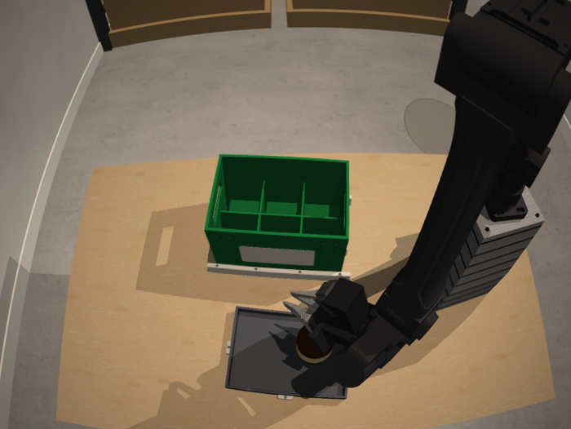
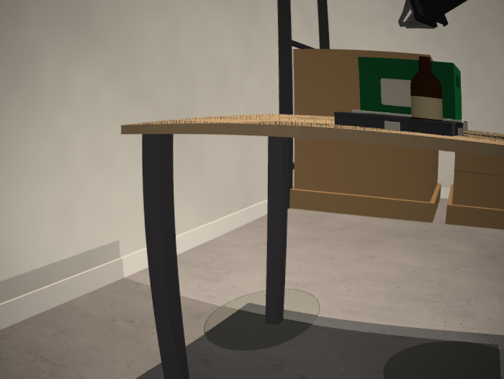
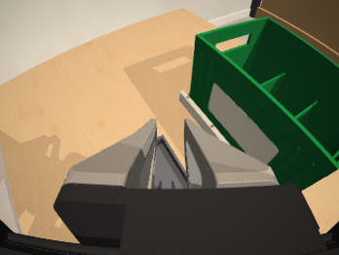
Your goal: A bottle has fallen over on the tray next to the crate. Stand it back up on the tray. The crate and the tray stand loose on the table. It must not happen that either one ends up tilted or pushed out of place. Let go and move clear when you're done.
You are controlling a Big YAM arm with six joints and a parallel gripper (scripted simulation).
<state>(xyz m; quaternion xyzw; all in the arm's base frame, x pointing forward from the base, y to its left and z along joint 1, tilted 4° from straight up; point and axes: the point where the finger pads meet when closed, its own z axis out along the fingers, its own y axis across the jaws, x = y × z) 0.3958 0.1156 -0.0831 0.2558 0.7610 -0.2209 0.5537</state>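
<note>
The brown bottle [image 1: 310, 352] [image 2: 425, 89] with a tan label stands upright on the dark tray [image 1: 258, 350] [image 2: 366, 119], near its right side. My gripper [image 1: 288, 299] [image 2: 411, 20] [image 3: 170, 127] hangs in the air well above the bottle, apart from it, with its fingers drawn together and nothing between them. In the wrist view the fingers point toward the green crate [image 1: 221, 240] [image 2: 369, 81] [image 3: 206, 81], which stands just behind the tray. The bottle is hidden in the wrist view.
The crate has several empty compartments and rests on the wooden table [image 1: 115, 299] [image 2: 203, 122] [image 3: 65, 107]. The arm's base [image 1: 498, 258] stands at the table's right. Cardboard boxes [image 1: 184, 18] [image 2: 346, 163] sit on the floor behind the table.
</note>
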